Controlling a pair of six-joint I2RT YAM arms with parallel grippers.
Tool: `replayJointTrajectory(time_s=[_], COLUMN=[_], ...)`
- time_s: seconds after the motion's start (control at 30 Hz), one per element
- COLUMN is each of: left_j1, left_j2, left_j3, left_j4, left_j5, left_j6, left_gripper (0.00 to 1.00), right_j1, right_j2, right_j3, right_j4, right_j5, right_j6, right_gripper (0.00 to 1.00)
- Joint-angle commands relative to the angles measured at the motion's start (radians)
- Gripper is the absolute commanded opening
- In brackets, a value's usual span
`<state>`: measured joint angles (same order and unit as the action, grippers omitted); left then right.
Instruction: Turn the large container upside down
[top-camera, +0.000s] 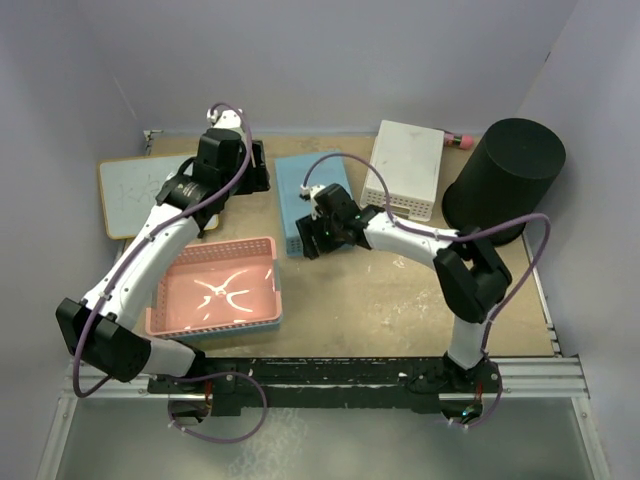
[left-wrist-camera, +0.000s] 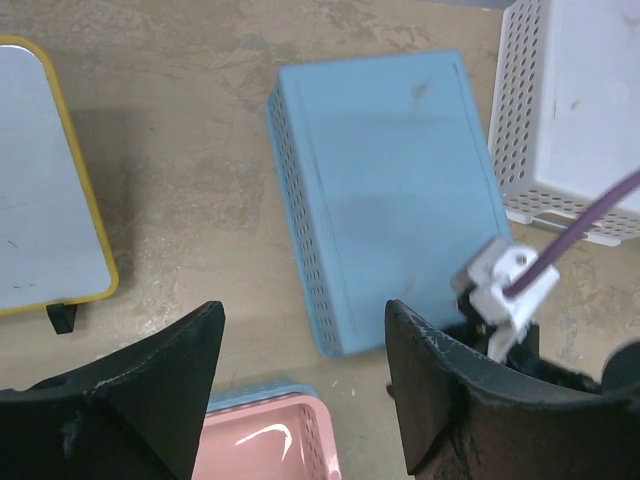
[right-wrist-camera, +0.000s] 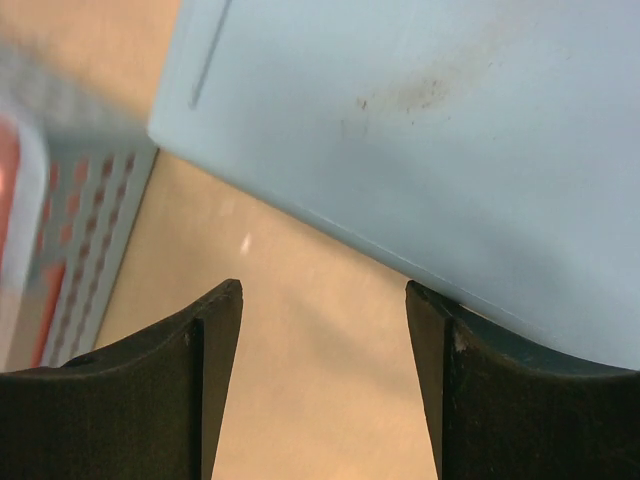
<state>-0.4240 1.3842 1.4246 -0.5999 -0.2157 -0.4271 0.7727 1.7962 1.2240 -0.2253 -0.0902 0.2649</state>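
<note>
The large black container (top-camera: 505, 178) stands at the back right of the table, flat closed end up and wider rim down. It is not in either wrist view. My left gripper (top-camera: 262, 168) is open and empty at the back, left of the blue basket (top-camera: 312, 200); in the left wrist view its open gripper (left-wrist-camera: 305, 310) hangs above bare table. My right gripper (top-camera: 310, 238) is open and empty at the blue basket's near edge; in the right wrist view the gripper (right-wrist-camera: 325, 290) is low over the table beside the basket (right-wrist-camera: 430, 130). Both grippers are far from the container.
The blue basket (left-wrist-camera: 390, 190) and a white basket (top-camera: 408, 168) lie bottom up at the back. A pink basket (top-camera: 215, 285) sits open at the front left. A yellow-rimmed whiteboard (top-camera: 140, 190) lies at the far left. A pink-capped marker (top-camera: 460, 140) lies behind the container.
</note>
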Motion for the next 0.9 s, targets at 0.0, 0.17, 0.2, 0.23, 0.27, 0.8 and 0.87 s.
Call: replayJointTrajectory(time_s=[0.0,0.17,0.2,0.23,0.27,0.8,0.87], left_j1=[0.009,0.01,0.01,0.009,0.008,0.009,0.008], left_j2=[-0.044,-0.053,-0.055,-0.053,-0.053,-0.103,-0.134], left_j3=[-0.01,-0.017,-0.018,-0.018,-0.018,-0.101,-0.137], left_j4=[0.001,-0.009,-0.01,-0.012,-0.013,-0.05,-0.057], left_j5=[-0.033,-0.041,-0.04,-0.04,-0.042,-0.063,-0.086], left_j6=[0.011,0.015,0.017,0.016,0.016,-0.009,-0.02], left_gripper=[0.63,0.63,0.63,0.63,0.63,0.67,0.72], right_j1=[-0.044,-0.057,-0.057,-0.057,-0.057,-0.124,-0.124], right_j2=[0.112,0.251,0.272,0.292,0.312,0.513,0.45], right_j3=[0.201,0.369,0.4,0.424,0.446,0.805,0.757], right_j4=[0.08,0.091,0.098,0.1,0.1,-0.007,0.008], right_j5=[0.087,0.072,0.074,0.076,0.085,0.086,0.046], right_j6=[0.02,0.048,0.052,0.053,0.053,0.053,0.053], right_gripper=[0.69,0.69,0.69,0.69,0.69,0.69,0.69])
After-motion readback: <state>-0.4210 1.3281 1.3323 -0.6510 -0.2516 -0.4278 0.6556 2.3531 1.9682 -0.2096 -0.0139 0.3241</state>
